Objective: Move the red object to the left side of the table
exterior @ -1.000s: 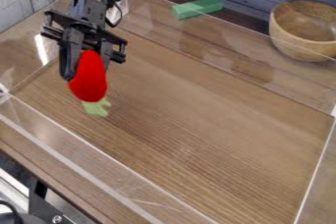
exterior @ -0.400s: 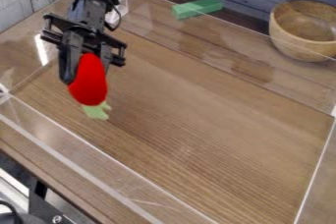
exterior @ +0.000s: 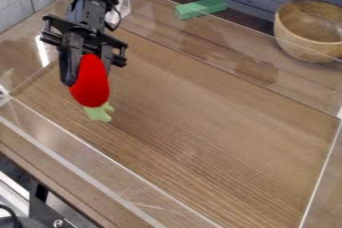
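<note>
The red object (exterior: 91,82) is a matte red oval toy fruit standing upright at the left of the table (exterior: 214,122), its light green stem (exterior: 99,112) pointing down onto the wood. My gripper (exterior: 86,66) hangs straight above it with its black fingers closed on the fruit's upper half. The top of the fruit is hidden between the fingers.
A flat green block (exterior: 202,9) lies at the back of the table. A round wooden bowl (exterior: 311,29) sits at the back right. Low clear acrylic walls (exterior: 80,162) border the tabletop on all sides.
The gripper with the red fruit has shifted very slightly down; otherwise nothing differs.
</note>
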Robot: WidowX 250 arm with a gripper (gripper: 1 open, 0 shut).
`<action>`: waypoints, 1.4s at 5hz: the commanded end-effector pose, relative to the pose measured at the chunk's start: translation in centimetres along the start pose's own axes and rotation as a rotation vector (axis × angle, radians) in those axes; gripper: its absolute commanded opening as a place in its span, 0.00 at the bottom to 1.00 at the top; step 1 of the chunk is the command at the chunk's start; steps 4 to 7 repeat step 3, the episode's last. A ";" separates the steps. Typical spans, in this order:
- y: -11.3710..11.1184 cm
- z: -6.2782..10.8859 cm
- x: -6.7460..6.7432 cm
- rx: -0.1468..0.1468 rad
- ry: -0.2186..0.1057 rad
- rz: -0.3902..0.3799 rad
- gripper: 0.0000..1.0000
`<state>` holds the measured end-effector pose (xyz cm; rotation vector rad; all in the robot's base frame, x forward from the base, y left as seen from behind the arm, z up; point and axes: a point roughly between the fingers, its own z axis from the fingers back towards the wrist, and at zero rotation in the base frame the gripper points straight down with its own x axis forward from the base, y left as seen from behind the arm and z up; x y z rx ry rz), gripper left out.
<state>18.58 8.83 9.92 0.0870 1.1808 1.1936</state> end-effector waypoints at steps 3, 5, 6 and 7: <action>0.8 1.2 -0.6 -0.079 -0.006 0.007 0.00; 0.8 1.2 -0.6 -0.079 -0.006 0.007 0.00; 0.8 1.2 -0.6 -0.079 -0.006 0.007 0.00; 0.8 1.2 -0.6 -0.079 -0.006 0.007 0.00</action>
